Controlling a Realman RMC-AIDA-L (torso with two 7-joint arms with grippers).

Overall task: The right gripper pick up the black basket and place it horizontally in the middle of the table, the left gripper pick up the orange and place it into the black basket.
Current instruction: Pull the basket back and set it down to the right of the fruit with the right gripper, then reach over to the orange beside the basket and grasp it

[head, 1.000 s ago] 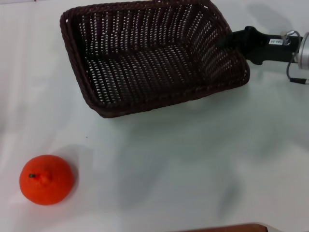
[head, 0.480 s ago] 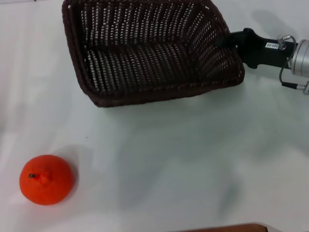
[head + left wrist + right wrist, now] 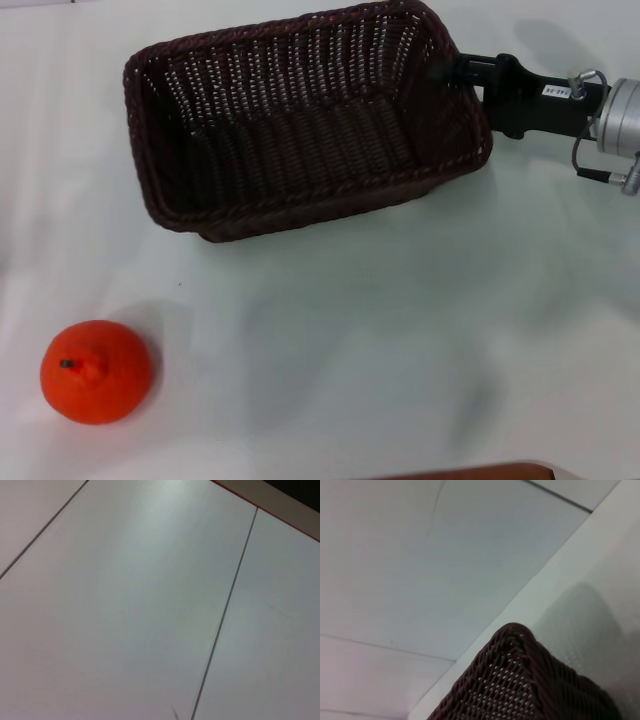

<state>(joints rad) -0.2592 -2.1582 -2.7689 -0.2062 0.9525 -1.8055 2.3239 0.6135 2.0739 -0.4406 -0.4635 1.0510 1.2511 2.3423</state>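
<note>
The black basket (image 3: 300, 130) lies lengthwise across the far middle of the white table (image 3: 380, 330), opening upward. My right gripper (image 3: 448, 72), a thin black tip with a white label, comes in from the right and is opening at the basket's right rim. A corner of the basket also shows in the right wrist view (image 3: 520, 690). The orange (image 3: 96, 371) sits alone at the near left of the table, knob and stem up. My left gripper is out of view; the left wrist view shows pale flat panels with thin seams.
The silver wrist section and a cable loop of the right arm (image 3: 610, 115) stand at the far right edge. A brown strip (image 3: 470, 470) runs along the table's near edge. Bare tabletop lies between the basket and the orange.
The basket has tipped down from a tilted pose to lie flatter, its opening now facing up. The right gripper has shifted slightly left with it. The orange has not moved.
</note>
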